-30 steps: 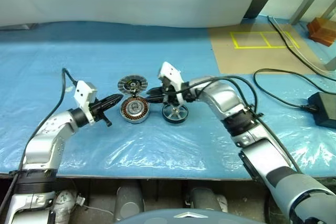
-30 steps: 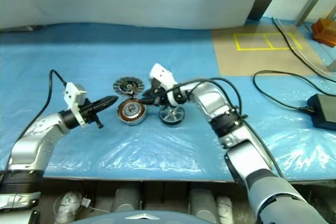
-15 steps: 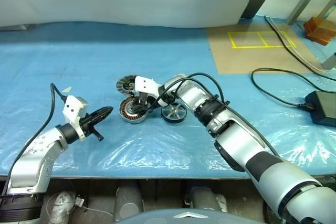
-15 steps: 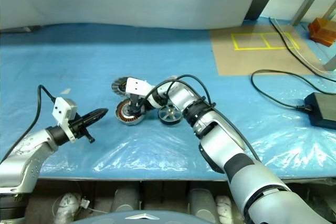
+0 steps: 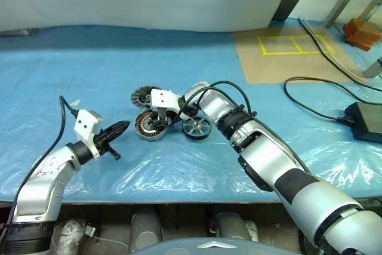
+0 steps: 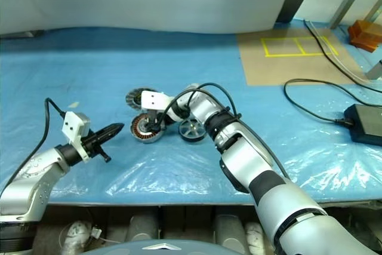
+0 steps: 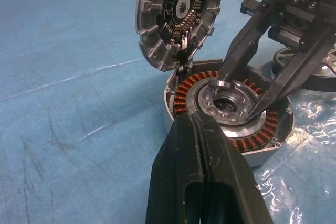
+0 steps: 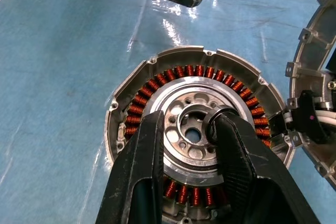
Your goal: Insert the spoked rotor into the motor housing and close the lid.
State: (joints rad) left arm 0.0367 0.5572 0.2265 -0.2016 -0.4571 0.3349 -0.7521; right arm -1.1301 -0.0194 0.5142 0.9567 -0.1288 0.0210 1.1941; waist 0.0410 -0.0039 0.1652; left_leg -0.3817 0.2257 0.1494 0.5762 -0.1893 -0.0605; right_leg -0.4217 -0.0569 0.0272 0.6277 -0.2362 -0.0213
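I see my right pincer (image 8: 186, 145) parted over the pale hub of the round silver motor housing (image 5: 153, 125) with copper windings (fingertips on the hub), on the blue-covered table (image 5: 89, 70). The black-rimmed spoked rotor (image 5: 197, 128) lies just beside it. My left pincer (image 5: 119, 127) is closed, empty, nearby.

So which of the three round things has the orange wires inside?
The motor housing, the middle one. Its ring of copper-orange windings surrounds a pale hub; the lid is ribbed grey, the spoked rotor black-rimmed.

Lab bench (image 5: 179, 46) — blue sheeting (floor tape (image 5: 295, 45)).
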